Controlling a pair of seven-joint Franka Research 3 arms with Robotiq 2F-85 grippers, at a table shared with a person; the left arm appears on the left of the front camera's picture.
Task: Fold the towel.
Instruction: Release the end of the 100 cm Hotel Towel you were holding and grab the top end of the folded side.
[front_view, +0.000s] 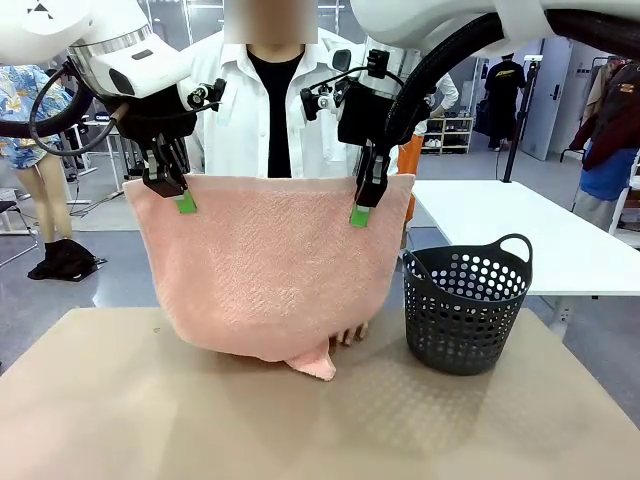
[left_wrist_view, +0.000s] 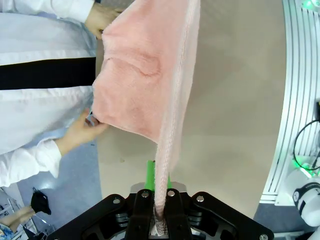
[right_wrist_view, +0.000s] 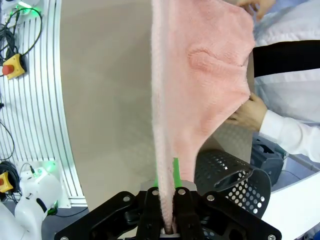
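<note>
- Towel (front_view: 270, 270): salmon-pink terry, a sagging rectangle at frame centre, lower edge drawn back above the tan bench (front_view: 130, 420).
- Left pincer (front_view: 182, 196) clamped tight on its upper-left corner; right pincer (front_view: 364, 205) likewise on its upper-right corner.
- Black perforated plastic basket (front_view: 465, 310), round, stands at lower right.

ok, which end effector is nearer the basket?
Right. The right end effector grips the towel corner up-left of the basket; the left end effector holds the far corner.

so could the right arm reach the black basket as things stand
Probably not yet: the right gripper is shut on an upper corner of the towel, holding it up with the left gripper. The basket itself stands on the table nearby, with nothing over it.
</note>
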